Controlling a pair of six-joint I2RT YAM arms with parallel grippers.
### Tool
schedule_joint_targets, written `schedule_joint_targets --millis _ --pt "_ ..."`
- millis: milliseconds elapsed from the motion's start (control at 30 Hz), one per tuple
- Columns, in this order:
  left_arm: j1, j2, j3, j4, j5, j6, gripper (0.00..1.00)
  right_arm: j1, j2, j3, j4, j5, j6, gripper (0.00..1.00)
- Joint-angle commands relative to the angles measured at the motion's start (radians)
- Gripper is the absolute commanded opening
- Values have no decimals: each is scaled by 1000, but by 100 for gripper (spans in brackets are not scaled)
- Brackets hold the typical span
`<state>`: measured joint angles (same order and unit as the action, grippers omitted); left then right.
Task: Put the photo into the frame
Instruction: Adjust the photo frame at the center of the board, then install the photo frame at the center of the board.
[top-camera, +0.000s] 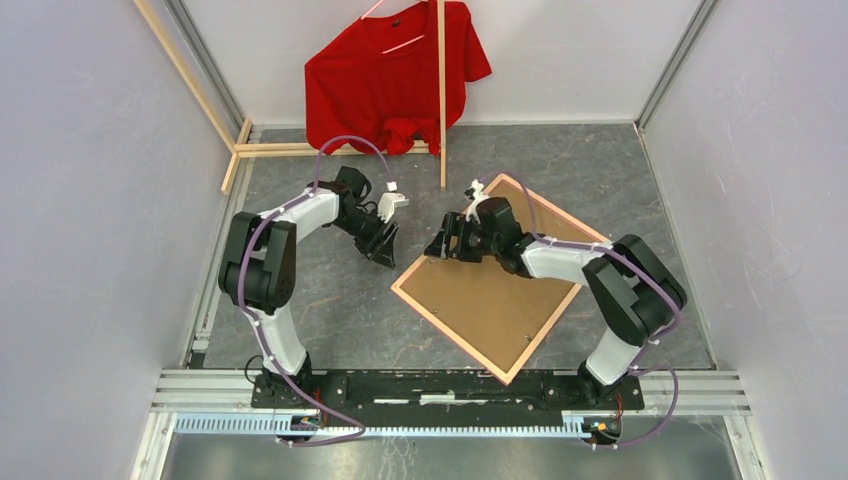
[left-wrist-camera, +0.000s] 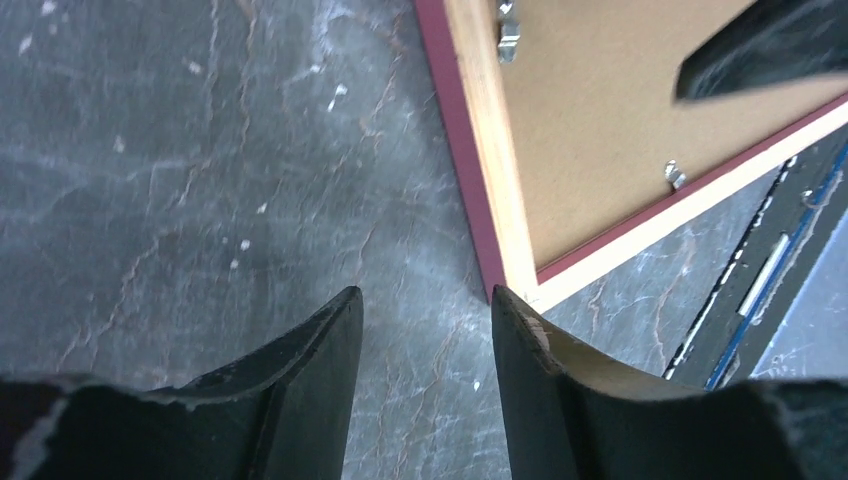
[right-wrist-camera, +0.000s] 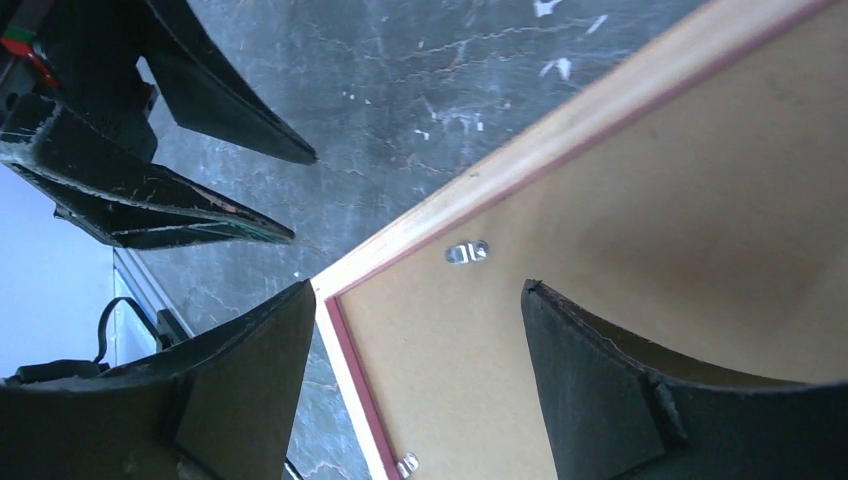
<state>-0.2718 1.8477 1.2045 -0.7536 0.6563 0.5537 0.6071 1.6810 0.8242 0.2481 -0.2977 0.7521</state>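
Frame (top-camera: 451, 336) of thin pink-fronted pale wood is lying face down right of the grey marbled counter's (top-camera: 330, 310) centre, brown backing board (top-camera: 500, 310) upward, long axis running near-left to far-right; no photo is showing. Right end effector (top-camera: 443, 247) is hovering wide-jawed astride its leftmost corner, left end effector (top-camera: 386, 258) just beside it, half-open, empty.

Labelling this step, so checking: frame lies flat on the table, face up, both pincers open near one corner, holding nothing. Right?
No: the frame lies back up, not face up. The top external view shows its brown backing board uppermost; the right wrist view shows a retaining clip. Otherwise right: flat on the table, left pincer and right pincer open near one corner, empty.
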Motion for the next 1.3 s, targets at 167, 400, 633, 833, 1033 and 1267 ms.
schedule_joint_targets --millis 167,400,633,833,1033,1267 --pt "-10 111 52 -27 201 -29 57 63 87 30 140 -29 103 80" --pt "-10 147 57 -45 226 -6 51 72 112 23 160 -32 116 79" --pt "-10 155 48 -46 213 3 45 72 140 38 156 -29 105 78" --pt "-10 157 44 -44 203 6 44 71 165 61 158 -27 108 77" --pt "-12 153 34 -46 188 13 44 71 176 64 169 -35 113 76" --pt "-13 146 29 -45 177 18 44 72 172 66 175 -42 113 74"
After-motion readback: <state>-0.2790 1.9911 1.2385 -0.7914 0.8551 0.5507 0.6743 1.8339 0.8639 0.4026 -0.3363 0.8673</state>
